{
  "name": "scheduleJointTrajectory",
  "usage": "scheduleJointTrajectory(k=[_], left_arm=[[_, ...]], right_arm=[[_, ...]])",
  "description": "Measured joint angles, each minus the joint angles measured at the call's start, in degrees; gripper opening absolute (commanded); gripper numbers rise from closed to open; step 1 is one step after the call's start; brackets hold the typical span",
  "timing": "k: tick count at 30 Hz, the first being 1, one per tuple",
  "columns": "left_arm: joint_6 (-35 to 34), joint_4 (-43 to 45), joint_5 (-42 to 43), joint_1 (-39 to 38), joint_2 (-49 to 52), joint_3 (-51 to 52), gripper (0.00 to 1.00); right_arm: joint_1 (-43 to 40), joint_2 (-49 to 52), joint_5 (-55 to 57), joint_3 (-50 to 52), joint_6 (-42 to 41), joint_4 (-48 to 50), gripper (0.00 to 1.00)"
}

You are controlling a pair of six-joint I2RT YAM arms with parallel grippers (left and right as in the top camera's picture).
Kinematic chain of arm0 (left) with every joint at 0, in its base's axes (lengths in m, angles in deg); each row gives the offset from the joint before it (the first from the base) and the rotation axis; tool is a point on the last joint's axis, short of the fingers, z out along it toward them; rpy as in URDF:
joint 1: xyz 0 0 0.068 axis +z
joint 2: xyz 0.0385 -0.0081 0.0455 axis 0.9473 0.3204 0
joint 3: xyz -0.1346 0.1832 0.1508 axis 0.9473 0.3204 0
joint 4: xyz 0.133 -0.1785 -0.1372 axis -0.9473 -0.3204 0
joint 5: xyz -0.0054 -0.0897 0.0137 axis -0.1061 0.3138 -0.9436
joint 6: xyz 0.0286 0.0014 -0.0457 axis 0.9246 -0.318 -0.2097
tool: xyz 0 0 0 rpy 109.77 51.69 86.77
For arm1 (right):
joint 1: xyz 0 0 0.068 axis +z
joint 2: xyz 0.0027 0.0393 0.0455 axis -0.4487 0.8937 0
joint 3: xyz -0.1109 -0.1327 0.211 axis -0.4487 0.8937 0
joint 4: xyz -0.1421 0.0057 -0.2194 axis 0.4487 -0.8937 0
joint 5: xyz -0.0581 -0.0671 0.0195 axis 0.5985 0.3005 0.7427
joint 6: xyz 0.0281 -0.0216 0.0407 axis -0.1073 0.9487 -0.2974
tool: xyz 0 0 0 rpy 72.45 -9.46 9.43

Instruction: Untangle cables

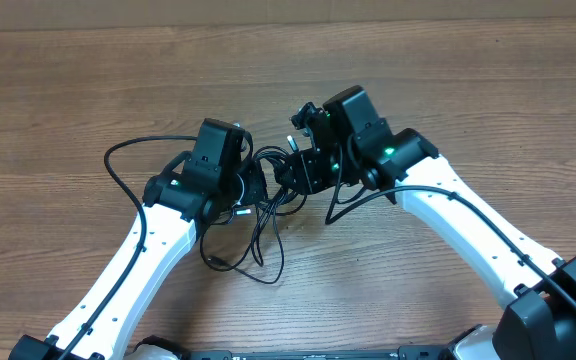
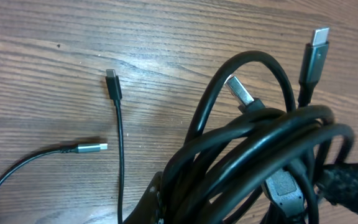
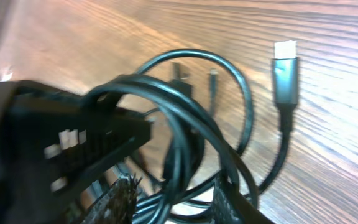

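Cables [image 1: 264,232]: thin black cords, knotted in one bundle at mid-worktop [image 1: 88,90], loose loops trailing toward the near edge. Two free ends lie flat, silver-tipped plugs [image 2: 87,147] apart from the bundle.

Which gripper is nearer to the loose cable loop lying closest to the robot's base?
Left. The left gripper is directly beyond the cable loop; the right gripper is farther, beyond and to its right.

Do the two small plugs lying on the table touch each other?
Apart. The left wrist view shows a plain gap between the dark plug and the silver-tipped plug.
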State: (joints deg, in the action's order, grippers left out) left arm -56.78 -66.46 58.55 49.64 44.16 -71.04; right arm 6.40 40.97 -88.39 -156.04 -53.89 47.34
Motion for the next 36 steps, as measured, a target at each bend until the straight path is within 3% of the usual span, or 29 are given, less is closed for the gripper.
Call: scheduleJointTrajectory(k=[7,13,16,19,24,36], left_arm=[[-4.96,0.66,0.0,-0.02,0.0,0.02,0.04],[-8.15,2.23,0.04,-0.02,0.02,0.02,0.04],[-8.76,2.36,0.09,-0.02,0.02,0.02,0.04],[-9.27,2.34,0.0,0.0,0.02,0.02,0.04],[-9.05,2.4,0.0,0.0,0.02,0.02,0.04],[-4.68,3.17,-0.02,0.0,0.02,0.02,0.04]], right_arm=[[2.19,0.85,9.38,-0.04,-5.55,-1.36,0.33],[2.19,3.45,8.41,-0.28,-6.97,-1.16,0.09],[2.21,4.07,7.1,-0.33,-7.43,-0.81,0.04],[2.05,4.13,5.55,-0.33,-7.67,-0.24,0.06],[1.14,4.33,2.67,-0.33,-7.58,-0.2,0.25],[-3.1,4.13,-6.71,-0.33,-7.17,-0.2,0.31]])
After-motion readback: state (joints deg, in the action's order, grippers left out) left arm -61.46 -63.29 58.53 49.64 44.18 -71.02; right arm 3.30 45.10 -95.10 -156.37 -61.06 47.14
